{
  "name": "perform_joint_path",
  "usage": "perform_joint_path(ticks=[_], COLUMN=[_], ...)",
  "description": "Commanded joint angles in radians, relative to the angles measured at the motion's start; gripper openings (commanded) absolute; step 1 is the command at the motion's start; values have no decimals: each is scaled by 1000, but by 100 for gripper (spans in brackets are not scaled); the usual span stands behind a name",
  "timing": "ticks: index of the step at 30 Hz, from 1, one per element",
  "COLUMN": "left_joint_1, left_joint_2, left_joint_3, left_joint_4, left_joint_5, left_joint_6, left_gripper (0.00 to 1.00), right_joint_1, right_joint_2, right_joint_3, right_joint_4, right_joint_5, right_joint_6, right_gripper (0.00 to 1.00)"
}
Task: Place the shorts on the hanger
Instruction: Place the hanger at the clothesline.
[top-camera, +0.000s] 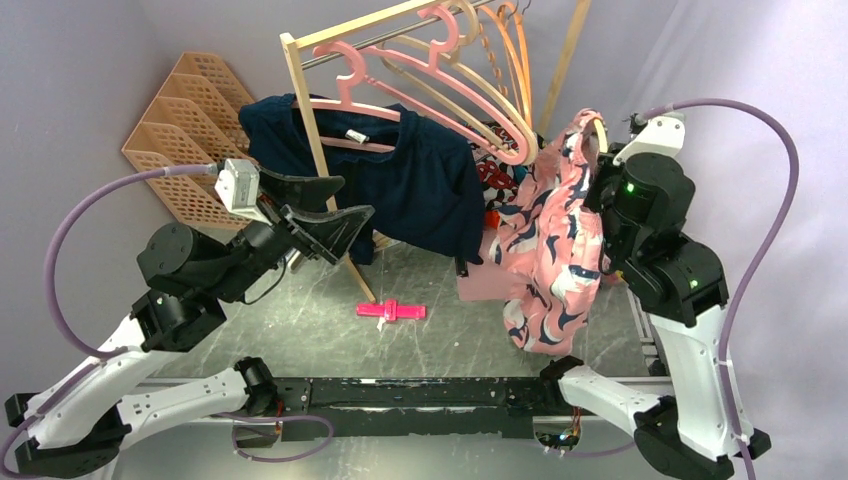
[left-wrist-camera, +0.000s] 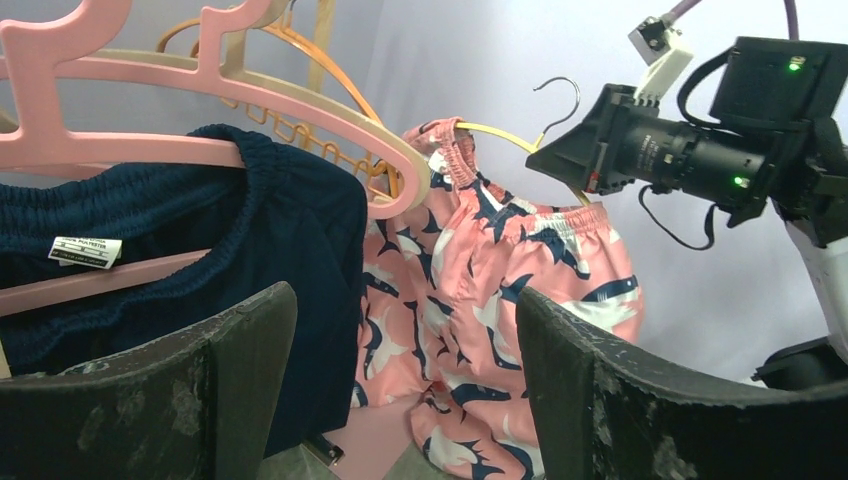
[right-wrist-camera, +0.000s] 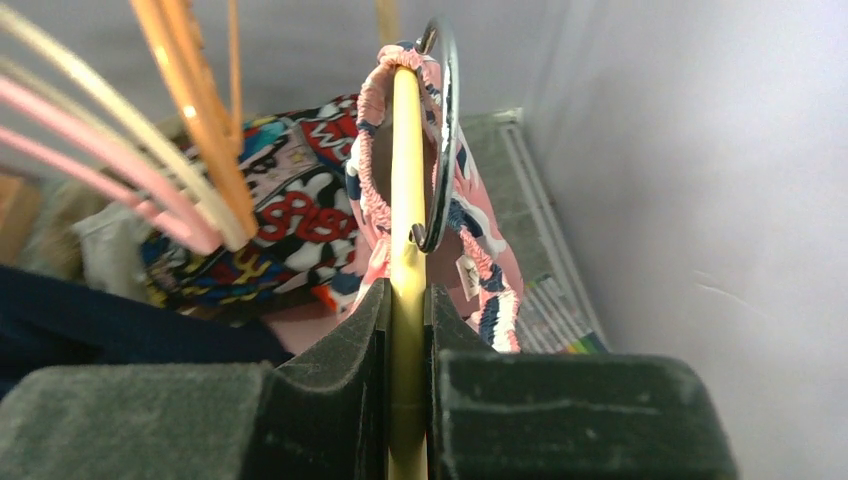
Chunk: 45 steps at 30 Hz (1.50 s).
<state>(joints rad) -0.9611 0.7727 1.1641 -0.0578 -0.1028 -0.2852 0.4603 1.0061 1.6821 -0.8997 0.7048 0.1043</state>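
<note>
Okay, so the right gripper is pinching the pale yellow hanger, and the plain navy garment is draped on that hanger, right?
Not quite. The right gripper is pinching the pale yellow hanger, but the salmon-pink printed shorts are draped on it, not the navy garment, which hangs on a pink hanger. The left wrist view shows this.

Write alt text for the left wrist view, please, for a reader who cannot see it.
The right gripper clamps a pale yellow hanger with the pink patterned shorts hanging from it. A navy garment on a pink hanger hangs to the left, and the open left gripper frames the foreground.
</note>
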Motion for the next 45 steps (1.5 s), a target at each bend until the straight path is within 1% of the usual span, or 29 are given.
perform_joint_path(ticks=[1,3,5,9,13,17,21,23,26,35,37,40,42,45], left_joint_1=[4,4,3,4,4,4,4,3,3,3,3,4,3,4], left_joint_2=[16,33,47,53,45,50,52,49,44,29,18,-5,-23,-60], left_joint_3=[25,38,61,86,76,85,94,92,85,84,77,62,45,21], left_joint_4=[14,8,-9,-30,-16,-33,-49,-52,-57,-78,-79,-85,-94,-115], left_joint_5=[-26,-25,-27,-42,-53,-52,-53,-56,-65,-92,-98,-112,-123,-149], left_joint_6=[2,3,6,7,0,-8,-11,-11,-9,-4,-4,-10,-11,-17], left_gripper=[84,84,84,83,82,81,81,80,80,80,80,81,80,80], right_joint_1=[0,0,0,0,0,0,0,1,1,28,51,53,52,53], right_joint_2=[-46,-74,-83,-70,-70,-52,-29,-32,-54,-85,-82,-57,-51,-39], right_joint_3=[-69,-151,-197,-243,-287,-305,-298,-302,-315,-315,-315,-293,-276,-248], right_joint_4=[18,42,35,10,54,104,106,109,123,127,148,157,171,202], right_joint_5=[-221,-319,-381,-433,-502,-609,-765,-850,-923,-973,-1009,-1029,-994,-888], right_joint_6=[34,46,58,56,53,37,3,-12,-18,-61,-56,-54,-53,-51], right_gripper=[0,0,0,0,0,0,0,0,0,0,0,0,0,0])
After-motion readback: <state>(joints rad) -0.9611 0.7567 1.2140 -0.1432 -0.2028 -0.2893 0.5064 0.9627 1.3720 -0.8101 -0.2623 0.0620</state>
